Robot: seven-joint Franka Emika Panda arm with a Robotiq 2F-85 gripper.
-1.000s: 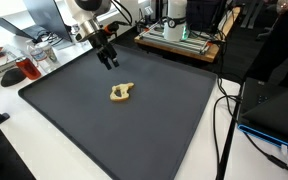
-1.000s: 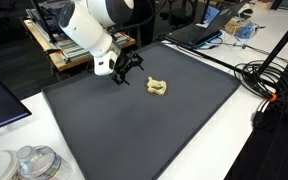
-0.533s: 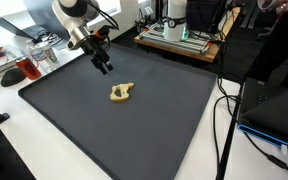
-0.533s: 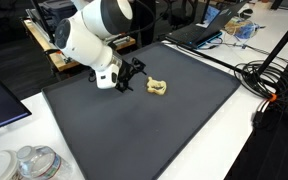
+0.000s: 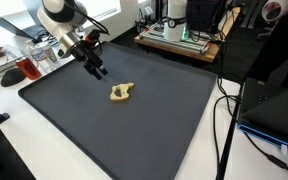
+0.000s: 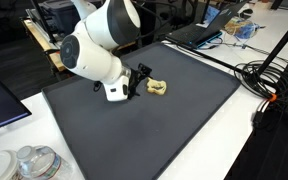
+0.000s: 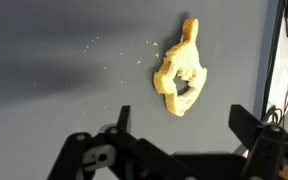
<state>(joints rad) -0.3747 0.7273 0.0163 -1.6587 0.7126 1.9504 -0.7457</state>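
my jaws: spread wide, holding nothing | position: near the tan pretzel-shaped piece (image 7: 174, 68), not touching | piece lies on dark tabletop (image 5: 149, 135)

Both ext. views: bright, even indoor light from overhead, low-res, no hard glare. Dark mat (image 5: 134, 125) has a dull sheen; white arm shell (image 6: 96, 48) is nearly blown out. Wrist view: dimmer, yellow piece (image 7: 180, 72) sharp w/ thin shadow, broad soft shadow band at left, gripper (image 7: 179, 112) a near-black, slightly soft silhouette.
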